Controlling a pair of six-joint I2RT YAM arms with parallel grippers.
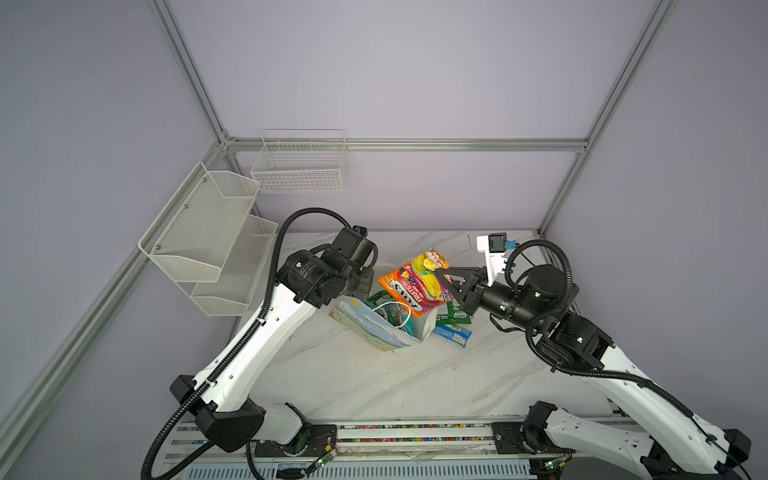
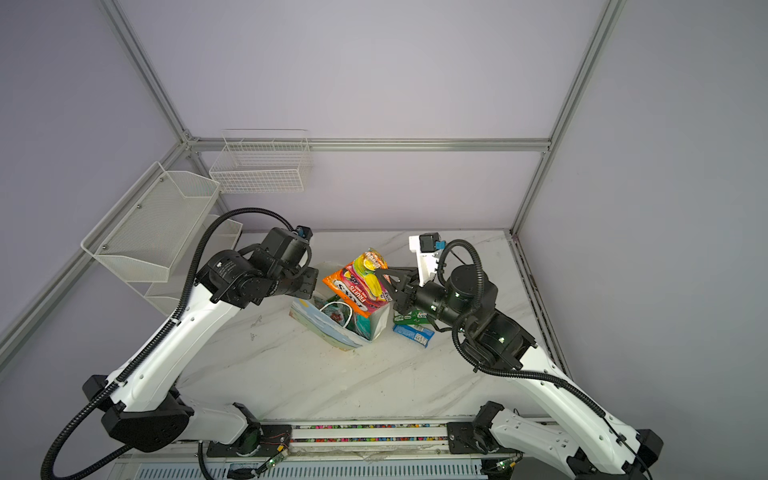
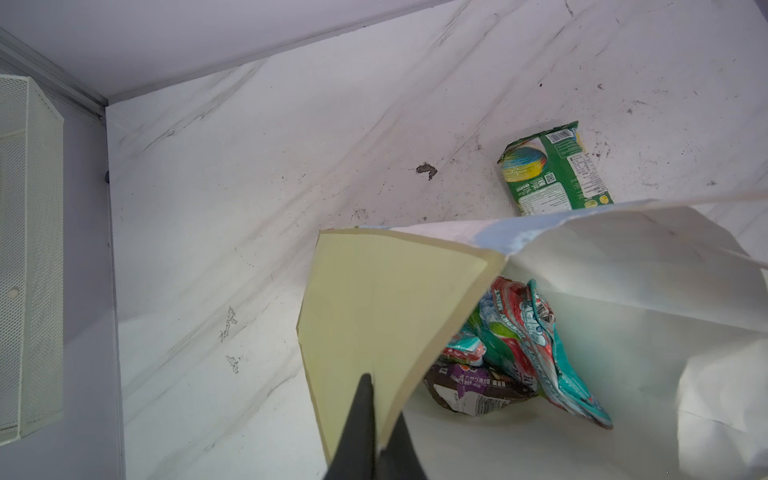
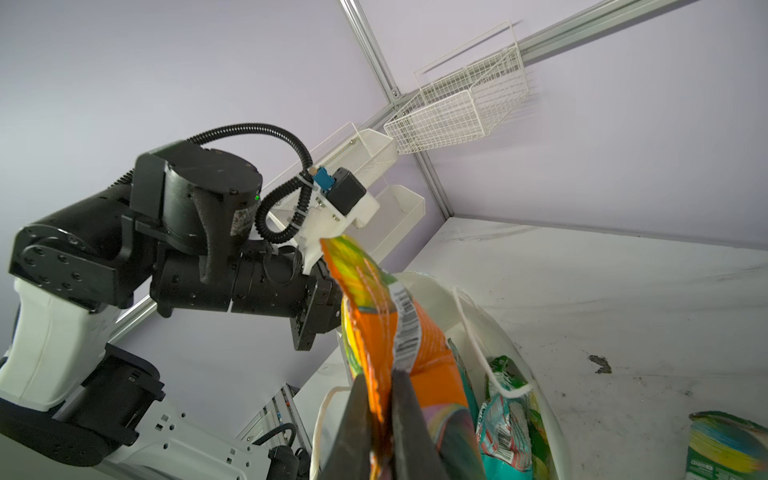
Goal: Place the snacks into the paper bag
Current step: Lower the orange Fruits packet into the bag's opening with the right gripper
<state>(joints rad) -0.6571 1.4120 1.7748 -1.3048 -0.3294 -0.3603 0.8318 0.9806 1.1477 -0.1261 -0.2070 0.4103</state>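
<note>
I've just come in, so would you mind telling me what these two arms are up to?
The left gripper pinches the paper bag by its rim, holding it open. The right gripper grips an orange candy bag over the bag's mouth, not yet inside. Teal packets and a dark wrapper already lie in the bag; a green bag and a small blue packet wait on the table beside it.

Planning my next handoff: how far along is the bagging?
Done: teal packet and dark wrapper lie inside the paper bag. In hand: right gripper holds the orange bag over it; left gripper pinches its rim. Remaining: green bag and blue packet on the table.
</note>
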